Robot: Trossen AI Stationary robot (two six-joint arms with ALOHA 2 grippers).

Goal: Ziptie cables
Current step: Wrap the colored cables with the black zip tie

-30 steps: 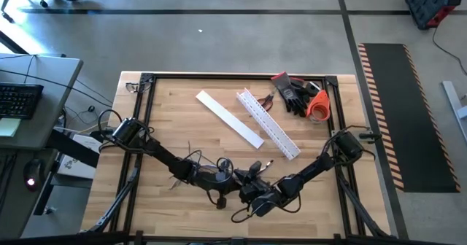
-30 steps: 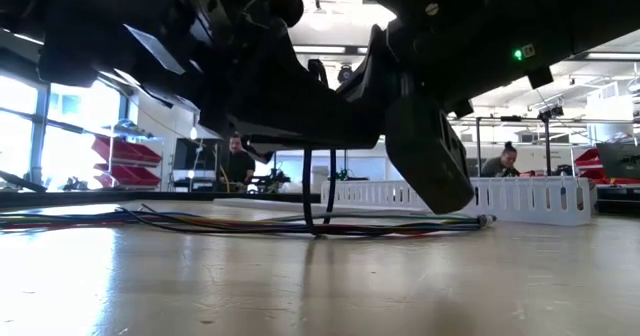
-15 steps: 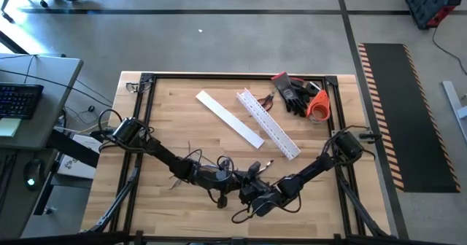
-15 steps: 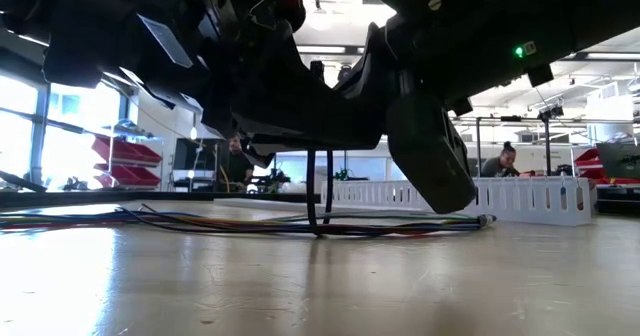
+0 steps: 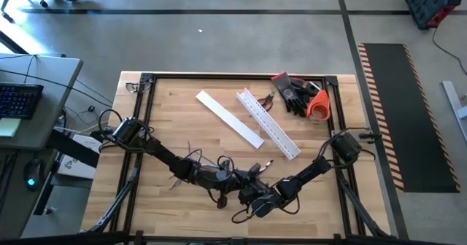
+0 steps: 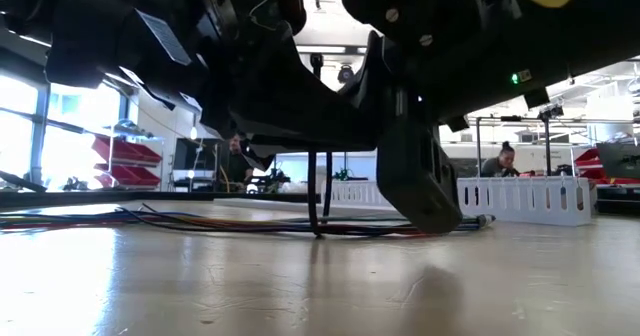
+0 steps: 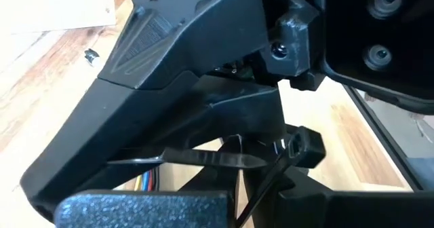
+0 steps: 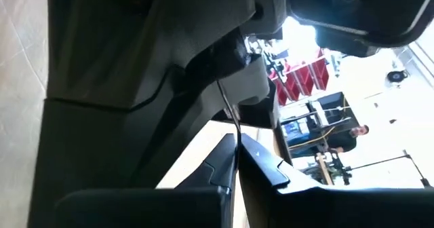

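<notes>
Both arms stretched low, meeting at near table centre over cables [image 6: 250, 223]; left gripper [image 5: 235, 178] and right gripper [image 5: 257, 194] each clamped on black ziptie [image 7: 203, 159]

The cables [image 6: 230, 222], a loose bundle of thin multicoloured wires, lay flat along the bench [image 6: 300, 286], a black ziptie [image 6: 318, 196] looped upright around them.
</notes>
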